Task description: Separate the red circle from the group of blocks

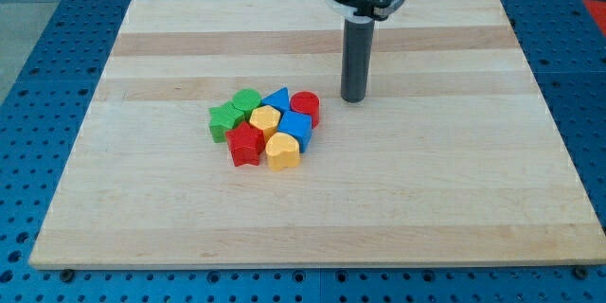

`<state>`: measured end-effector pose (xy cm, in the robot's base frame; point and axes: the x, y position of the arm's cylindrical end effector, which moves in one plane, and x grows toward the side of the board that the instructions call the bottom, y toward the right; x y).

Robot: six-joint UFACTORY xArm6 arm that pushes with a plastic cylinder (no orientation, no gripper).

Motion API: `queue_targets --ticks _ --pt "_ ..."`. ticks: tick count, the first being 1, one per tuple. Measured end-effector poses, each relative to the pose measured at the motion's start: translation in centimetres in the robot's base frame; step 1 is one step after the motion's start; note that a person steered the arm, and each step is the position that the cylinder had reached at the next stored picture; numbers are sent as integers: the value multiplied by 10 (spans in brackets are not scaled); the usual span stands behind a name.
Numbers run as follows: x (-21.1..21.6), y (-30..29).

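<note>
Camera view, board: a pale wooden board [398, 208] lies on a blue perforated table [38, 76].
Cluster: eight small blocks packed together left of centre: green star [222, 120], green round-edged block [247, 102], blue triangle [276, 98], yellow hexagon-like block [265, 119], blue block [295, 127], red star [245, 143], yellow heart [282, 151].
Red circle: the small red cylindrical block [305, 107] sits at the cluster's upper-right corner, touching the blue pieces.
My tip: my tip [353, 99], the dark rod's end, stands just right of the red circle, apart from it.
Pincer: none fitted; no spread or pinch to report.
Handling: likely light, rigid, smooth plastic that slides easily; its round side may slip off a push, so contact should meet its cluster-side face centrally, driving it rightward.
</note>
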<state>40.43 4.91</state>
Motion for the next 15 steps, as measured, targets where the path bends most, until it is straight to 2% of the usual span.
queue_targets --ticks 2,4,6,7,9,11,12,14,15 --pt "-18 7" --pt "-11 29" --pt "57 36" --pt "59 -1" --pt "19 -54" --pt "23 -63" --pt "17 -89" --pt "-38 -141" --pt "-60 -144"
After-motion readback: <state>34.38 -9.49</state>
